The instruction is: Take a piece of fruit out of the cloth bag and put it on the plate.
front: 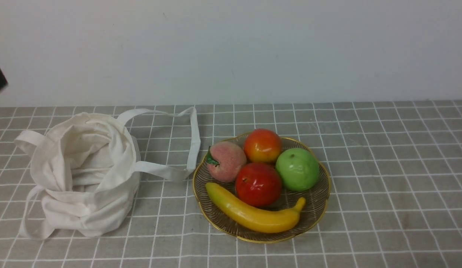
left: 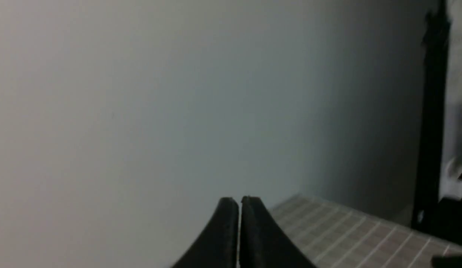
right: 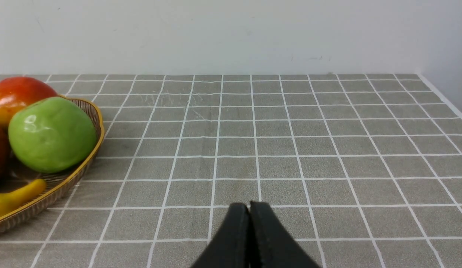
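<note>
The green apple (front: 297, 169) lies on the right side of the brown, gold-rimmed plate (front: 319, 201), and shows too in the right wrist view as the green apple (right: 52, 134) on the plate (right: 98, 123). The white cloth bag (front: 82, 171) slumps on the table at the left, its mouth open, a strap reaching toward the plate. My left gripper (left: 239, 201) is shut and empty, raised at the far left and facing the wall. My right gripper (right: 249, 205) is shut and empty, low over the tablecloth to the right of the plate.
On the plate also lie a peach (front: 225, 160), a red-orange apple (front: 262, 145), a red apple (front: 258, 184) and a yellow banana (front: 253, 215). The table's right edge (right: 445, 100) runs near the wall. A dark post (left: 430, 123) stands beside the left arm.
</note>
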{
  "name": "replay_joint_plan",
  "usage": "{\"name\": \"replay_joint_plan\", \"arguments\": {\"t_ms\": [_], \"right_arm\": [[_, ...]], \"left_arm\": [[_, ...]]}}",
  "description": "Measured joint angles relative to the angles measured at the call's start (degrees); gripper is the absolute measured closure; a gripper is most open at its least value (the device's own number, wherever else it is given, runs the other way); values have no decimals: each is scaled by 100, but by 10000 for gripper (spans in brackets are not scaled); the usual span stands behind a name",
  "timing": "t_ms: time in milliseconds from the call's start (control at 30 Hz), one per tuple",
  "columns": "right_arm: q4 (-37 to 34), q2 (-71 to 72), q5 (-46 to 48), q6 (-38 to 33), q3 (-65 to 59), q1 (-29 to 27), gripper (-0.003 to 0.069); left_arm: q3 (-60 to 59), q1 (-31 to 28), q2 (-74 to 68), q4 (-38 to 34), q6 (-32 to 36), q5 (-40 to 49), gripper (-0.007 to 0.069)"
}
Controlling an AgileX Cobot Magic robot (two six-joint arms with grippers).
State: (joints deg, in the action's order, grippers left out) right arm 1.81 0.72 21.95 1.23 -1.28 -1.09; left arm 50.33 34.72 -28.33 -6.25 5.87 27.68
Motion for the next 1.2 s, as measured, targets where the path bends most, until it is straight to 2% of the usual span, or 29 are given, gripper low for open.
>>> {"name": "replay_joint_plan", "arguments": {"t_ms": [67,100,167,267,333,367,433,633,900,1200], "right_arm": [[0,0,0,0,0,0,676],[0,0,0,0,0,0,676],[0,0,0,0,0,0,676],[0,0,0,0,0,0,676],[0,0,0,0,0,0,676],[0,0,0,0,0,0,676],[0,0,0,0,0,0,676],[0,0,0,0,0,0,676],[0,0,0,0,0,0,676],[5,0,0,0,0,0,676]], "left_arm": [[-169,-487,122,672,-950,376,632],[-186,-532,122,715,-1013,391,632],[-456,-1107,375,1012,-1453,453,632],[-823,-1510,665,1097,-1476,354,632],[-1534,-1994,1126,1094,-1215,77,632],[-1588,-1994,1159,1088,-1180,56,632],[-2204,-2374,1492,1077,-1037,-137,632],[-3751,-3338,2475,1071,-970,-277,632],[-5043,-3500,2892,1018,-965,-289,632],[-5175,-3507,2892,985,-927,-507,632]]}}
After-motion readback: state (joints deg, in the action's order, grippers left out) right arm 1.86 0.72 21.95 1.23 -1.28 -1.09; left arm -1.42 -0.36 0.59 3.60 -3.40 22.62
